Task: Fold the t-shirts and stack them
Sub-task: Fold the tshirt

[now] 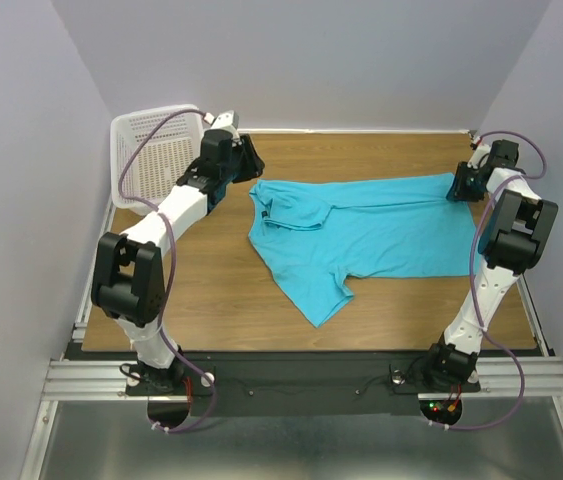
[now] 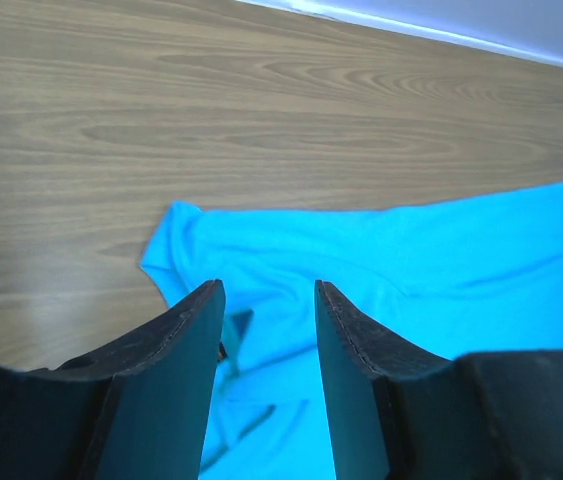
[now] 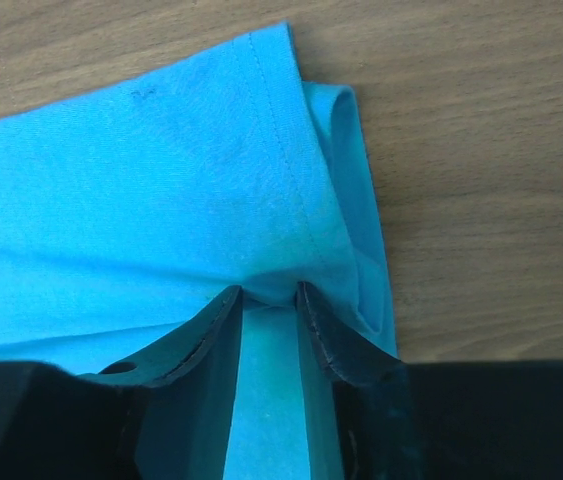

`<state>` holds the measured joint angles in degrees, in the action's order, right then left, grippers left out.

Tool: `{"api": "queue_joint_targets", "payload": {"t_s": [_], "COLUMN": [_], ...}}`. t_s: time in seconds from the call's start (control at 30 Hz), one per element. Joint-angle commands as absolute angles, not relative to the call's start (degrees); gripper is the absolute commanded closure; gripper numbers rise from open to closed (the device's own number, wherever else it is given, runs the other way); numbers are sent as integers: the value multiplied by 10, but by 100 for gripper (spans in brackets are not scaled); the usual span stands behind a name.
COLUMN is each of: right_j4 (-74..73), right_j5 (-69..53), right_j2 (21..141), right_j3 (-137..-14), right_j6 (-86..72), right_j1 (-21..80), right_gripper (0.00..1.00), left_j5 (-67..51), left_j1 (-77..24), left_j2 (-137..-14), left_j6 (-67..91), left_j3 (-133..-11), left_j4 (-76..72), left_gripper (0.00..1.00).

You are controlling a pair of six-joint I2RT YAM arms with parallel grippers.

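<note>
As the right tool [image 3: 266, 292] releases the plain turquoise cloth t-shirt [image 1: 391, 225] at its hem, the shirt's length runs leftward. The left tool [image 2: 269, 290], spread, hovers near its collar end.

Table [image 1: 231, 300]: rectangular top with a brown woodgrain surface. White plastic mesh basket [image 1: 151, 155]: sits tilted at the table's far-left corner. White strip [image 1: 361, 130]: runs along the table's far edge. Aluminium rails [image 1: 311, 378]: run along the table's near edge. Pale walls [image 1: 311, 60]: enclose the table's far, left and right sides.

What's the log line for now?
t-shirt: partly folded | left gripper: fingers open over t-shirt | right gripper: fingers releasing hem
</note>
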<state>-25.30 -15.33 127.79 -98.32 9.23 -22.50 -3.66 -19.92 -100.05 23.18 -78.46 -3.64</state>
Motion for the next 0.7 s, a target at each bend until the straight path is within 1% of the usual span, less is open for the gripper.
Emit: {"api": "queue_joint_targets", "payload": {"t_s": [0.0,0.03,0.07,0.1,0.2,0.23,0.3,0.37,0.43,0.47,0.5,0.53,0.63,0.67], "right_j4": [-269,-268,-267,-267,-268,-269,-270,-274,-293,-299,-303,-321,-368,-385], "right_j5": [-135,-147,-154,-171,-207,-229,-244,-264,-278,-285,-292,-323,-372,-414], "right_j2": [1300,1294,1287,1266,1224,1212,1193,1168,1155,1150,1146,1137,1129,1128], "right_j3": [-983,-978,-974,-968,-962,-962,-962,-969,-980,-981,-981,-980,-975,-970], "right_j6": [104,112,118,127,147,161,169,180,200,208,215,240,290,333], "right_j1": [-235,-235,-235,-235,-235,-234,-234,-232,-222,-219,-213,-200,-156,-140], "right_gripper": [63,58,55,48,36,30,24,20,20,20,20,20,20,21], "left_j5": [-98,-102,-110,-115,-113,-106,-93,-67,-63,-60,-53,-54,-84,-103], "left_j1": [-214,-214,-214,-214,-214,-214,-213,-209,-193,-186,-178,-159,-127,-117], "left_j2": [-978,-971,-969,-959,-943,-927,-908,-875,-838,-825,-814,-790,-758,-738], "left_j6": [266,267,265,253,216,208,178,167,161,163,169,181,199,206], "left_j3": [-705,-684,-676,-660,-648,-641,-633,-617,-593,-584,-574,-554,-527,-513], "left_j4": [-47,-55,-60,-71,-79,-83,-85,-94,-115,-121,-127,-143,-164,-170], "left_gripper": [47,47,47,47,46,45,43,41,36,32,17,9,7,7]}}
